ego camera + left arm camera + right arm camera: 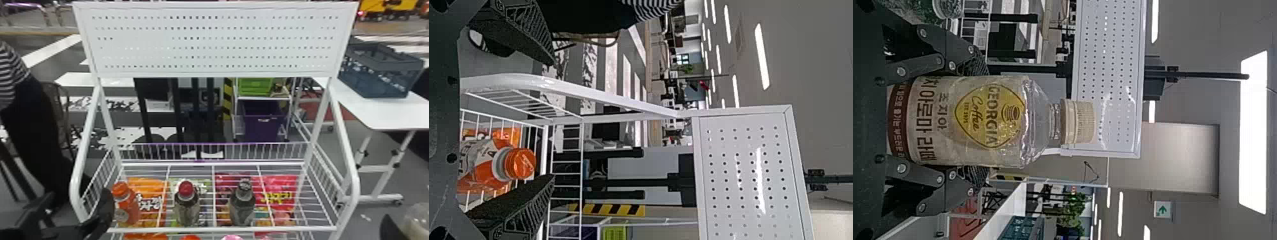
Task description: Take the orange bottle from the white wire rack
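The orange bottle (126, 204) stands upright at the left end of the white wire rack's (220, 228) shelf. Just left of it, the left gripper (75, 215) is open and holds nothing. In the left wrist view, one black finger of the left gripper (551, 120) partly overlaps the orange bottle (494, 165); the other is well apart from it. At the head view's lower right corner is the right gripper (389, 227), and in the right wrist view the right gripper (978, 122) is shut on a clear coffee bottle with a beige cap (1080, 122).
A red-capped bottle (187, 204) and a dark-capped bottle (243, 204) share the shelf with the orange one. Snack bags (277, 198) show through the wires. The rack's left side rail (75, 178) rises near the left gripper. A table (376, 111) with a crate stands right.
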Motion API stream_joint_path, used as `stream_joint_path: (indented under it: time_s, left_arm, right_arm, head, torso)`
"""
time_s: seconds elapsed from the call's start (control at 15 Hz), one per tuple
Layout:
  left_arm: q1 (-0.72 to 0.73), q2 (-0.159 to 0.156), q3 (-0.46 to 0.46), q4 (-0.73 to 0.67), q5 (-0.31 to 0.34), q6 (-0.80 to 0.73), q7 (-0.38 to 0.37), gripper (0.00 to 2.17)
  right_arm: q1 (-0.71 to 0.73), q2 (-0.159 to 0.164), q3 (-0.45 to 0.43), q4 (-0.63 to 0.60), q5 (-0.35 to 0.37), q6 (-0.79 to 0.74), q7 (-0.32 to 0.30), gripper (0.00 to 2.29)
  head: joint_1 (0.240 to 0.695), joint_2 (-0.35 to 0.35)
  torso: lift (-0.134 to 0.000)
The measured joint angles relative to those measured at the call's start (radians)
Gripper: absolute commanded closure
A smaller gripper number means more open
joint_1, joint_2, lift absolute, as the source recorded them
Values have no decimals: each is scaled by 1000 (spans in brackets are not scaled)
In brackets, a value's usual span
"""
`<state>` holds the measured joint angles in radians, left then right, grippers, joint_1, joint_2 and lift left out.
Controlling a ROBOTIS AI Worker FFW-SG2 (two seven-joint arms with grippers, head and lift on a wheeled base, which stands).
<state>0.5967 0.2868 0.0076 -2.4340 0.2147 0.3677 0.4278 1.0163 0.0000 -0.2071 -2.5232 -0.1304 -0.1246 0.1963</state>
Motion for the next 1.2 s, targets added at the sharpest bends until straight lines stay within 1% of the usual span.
stream_joint_path:
  time_s: [0.67, 0.8, 0.87, 1.0, 1.2]
  left_arm:
    - [6, 0, -1, 0, 0, -1, 0, 87]
    - [11, -1, -17, 33, -4, -33, 1, 87]
    - [14, -1, -33, 65, -6, -68, 1, 87]
    - [18, -1, -81, 172, -10, -206, 4, 87]
    - [11, -4, -169, 387, -22, -518, 9, 87]
  right_arm:
    - [8, 0, 0, -6, -1, -11, 0, 1065]
    - [10, 0, 0, -6, -2, -14, 0, 1065]
    - [10, 0, 0, -6, -2, -15, 0, 1065]
    - [10, 0, 0, -3, -4, -17, 0, 1065]
    - [9, 0, 0, 1, -6, -20, 0, 1065]
  head:
    - [499, 0]
    - [499, 0]
    - [499, 0]
    - [499, 0]
    - [499, 0]
  torso:
    - [0]
    - [0]
    - [0]
    - [0]
    - [0]
